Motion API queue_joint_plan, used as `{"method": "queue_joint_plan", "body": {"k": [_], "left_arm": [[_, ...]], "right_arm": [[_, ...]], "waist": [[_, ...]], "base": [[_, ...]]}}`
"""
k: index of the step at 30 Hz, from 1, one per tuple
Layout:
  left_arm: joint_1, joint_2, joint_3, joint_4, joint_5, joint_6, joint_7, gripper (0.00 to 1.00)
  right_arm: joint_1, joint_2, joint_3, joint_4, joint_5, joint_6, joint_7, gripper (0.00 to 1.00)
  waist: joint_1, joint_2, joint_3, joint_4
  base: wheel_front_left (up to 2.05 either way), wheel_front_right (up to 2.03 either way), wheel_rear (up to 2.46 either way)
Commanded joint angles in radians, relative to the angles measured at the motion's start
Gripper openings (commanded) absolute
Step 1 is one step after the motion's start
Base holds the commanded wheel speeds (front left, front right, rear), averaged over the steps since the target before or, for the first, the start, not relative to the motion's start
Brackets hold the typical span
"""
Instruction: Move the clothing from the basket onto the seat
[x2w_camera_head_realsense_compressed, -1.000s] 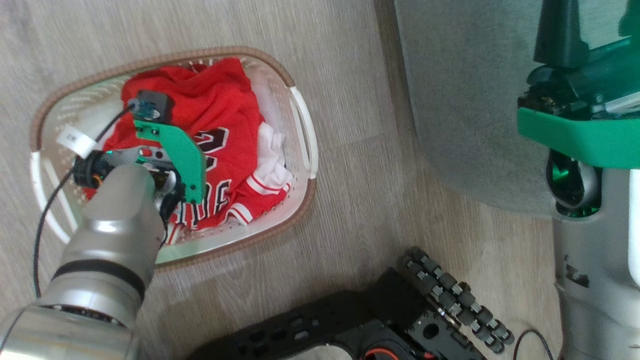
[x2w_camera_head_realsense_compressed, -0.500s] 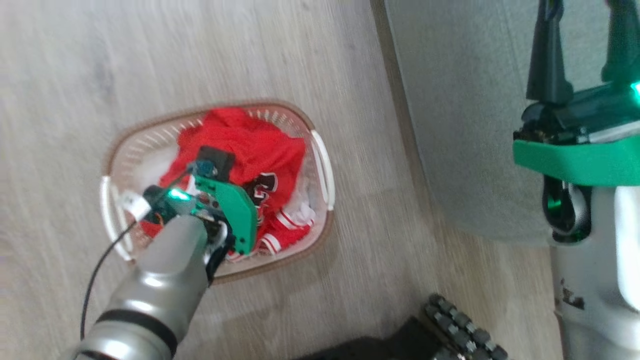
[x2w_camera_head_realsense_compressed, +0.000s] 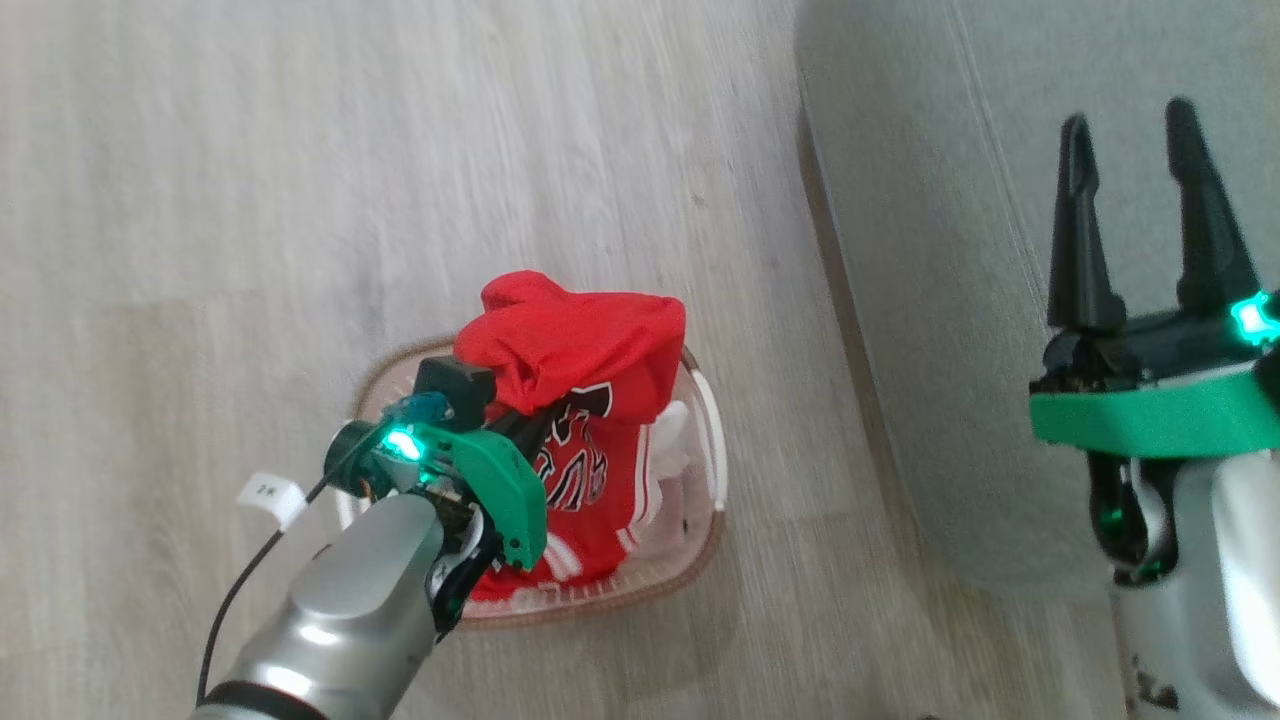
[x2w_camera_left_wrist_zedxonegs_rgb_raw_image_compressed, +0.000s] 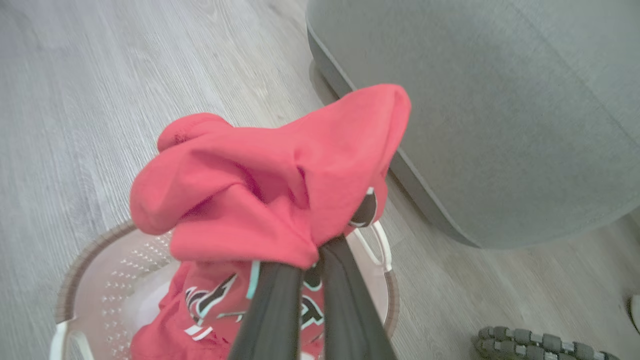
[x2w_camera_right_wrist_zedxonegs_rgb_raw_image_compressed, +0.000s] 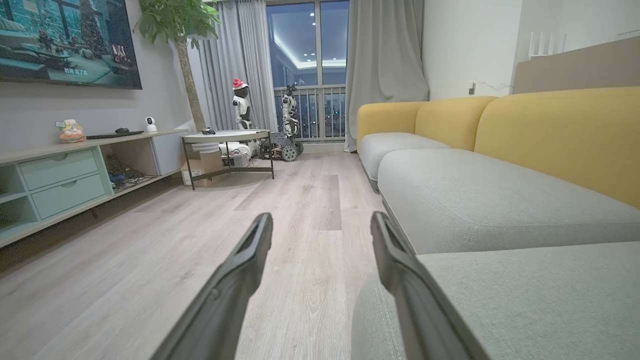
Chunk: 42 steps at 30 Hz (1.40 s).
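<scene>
Seen from the robot's head, looking down on a pale wooden floor (x2w_camera_head_realsense_compressed: 300, 200). A small cream basket (x2w_camera_head_realsense_compressed: 700, 548) with a brown rim stands on the floor. Just to its right, with a strip of floor between them, lies the rounded edge of a large grey-green seat (x2w_camera_head_realsense_compressed: 950, 300).

The left gripper (x2w_camera_left_wrist_zedxonegs_rgb_raw_image_compressed: 311, 252) reaches over the basket from the near side. Its two dark fingers are pressed together, clamped on a fold of a red jersey (x2w_camera_head_realsense_compressed: 570, 345). The upper part of the jersey is bunched in a mound over and beyond the fingertips, above the basket's rim. The rest hangs straight down from the grip, showing black lettering, and its lower end is inside the basket. Red cloth with white stripes lies at the basket's near wall; it is unclear whether this is the same garment or a second one. None of the red cloth touches the seat.

The right gripper (x2w_camera_head_realsense_compressed: 1128, 115) is held well away from the basket, over the seat's edge. Its fingers stand wide apart with nothing between them.
</scene>
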Motion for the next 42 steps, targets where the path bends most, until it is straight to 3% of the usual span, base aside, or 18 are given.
{"method": "queue_joint_plan", "body": {"k": [1,8,22,32,42], "left_arm": [[-0.004,0.026,0.023,-0.044,-0.010,-0.006,-0.023,0.00],[0.017,0.040,0.038,-0.133,-0.027,0.001,-0.052,0.00],[0.008,0.117,0.090,-0.469,-0.048,0.093,0.011,0.00],[-0.072,0.153,0.127,-0.666,-0.050,0.140,0.080,0.00],[-0.118,0.157,0.141,-0.729,-0.053,0.160,0.108,0.00]], "right_arm": [[0.018,-0.016,0.017,-0.025,0.011,0.000,-0.006,1.00],[0.073,-0.021,0.027,-0.009,0.020,0.000,-0.006,1.00],[0.157,-0.037,0.089,0.026,0.049,0.000,-0.006,1.00],[0.215,-0.029,0.147,0.031,0.066,0.000,-0.006,1.00],[0.212,-0.045,0.234,0.048,0.078,0.000,-0.006,1.00]], "waist": [[0.0001,-0.0001,-0.067,0.044],[0.0001,-0.0001,-0.150,0.070],[0.0001,-0.0001,-0.280,0.101],[0.0001,-0.0001,-0.296,0.130],[0.0001,-0.0001,-0.299,0.135]], "base": [[0.00,0.00,0.00],[0.00,0.00,0.00],[0.00,0.00,0.00],[0.00,0.00,0.00],[0.00,0.00,0.00]]}}
